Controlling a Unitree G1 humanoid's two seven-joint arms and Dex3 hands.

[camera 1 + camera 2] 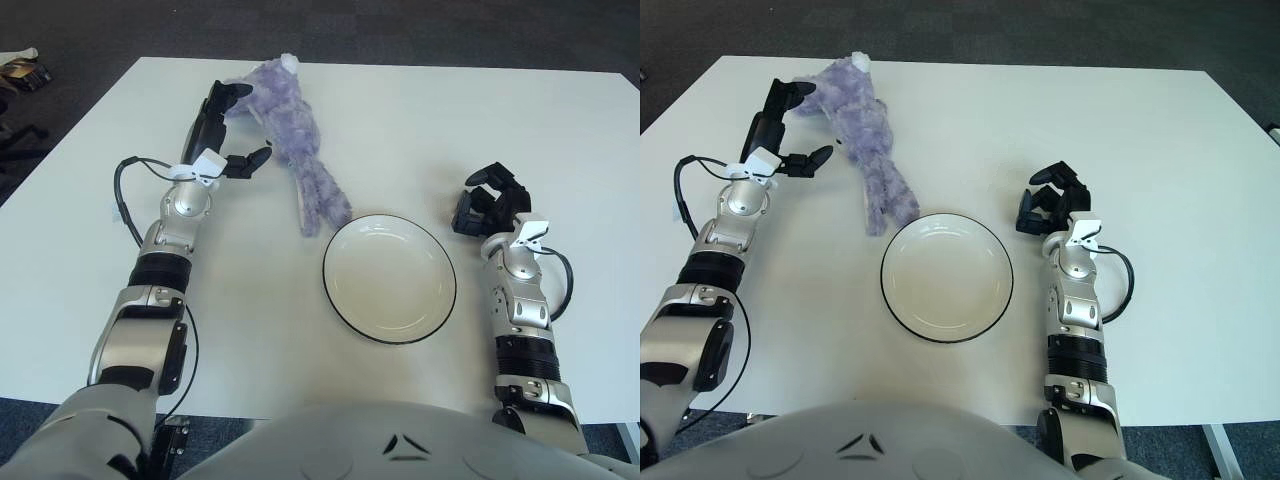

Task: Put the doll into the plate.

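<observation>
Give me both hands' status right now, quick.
Left hand: open, fingers spread beside the fuzzy purple plush doll, not gripping it.
Right hand: fingers curled, holding nothing, right of the white black-rimmed plate.

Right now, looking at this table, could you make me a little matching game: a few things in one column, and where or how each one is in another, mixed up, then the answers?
Things:
1. doll
2. plate
3. left robot hand
4. right robot hand

Places or states:
A. white with a dark rim, nothing in it
B. fingers curled, to the right of the plate, holding nothing
C. purple and fluffy, lying at the far side of the table, outside the plate
D. fingers spread, beside the doll's left side, not closed on it

Pairs: 1-C, 2-A, 3-D, 4-B
</observation>
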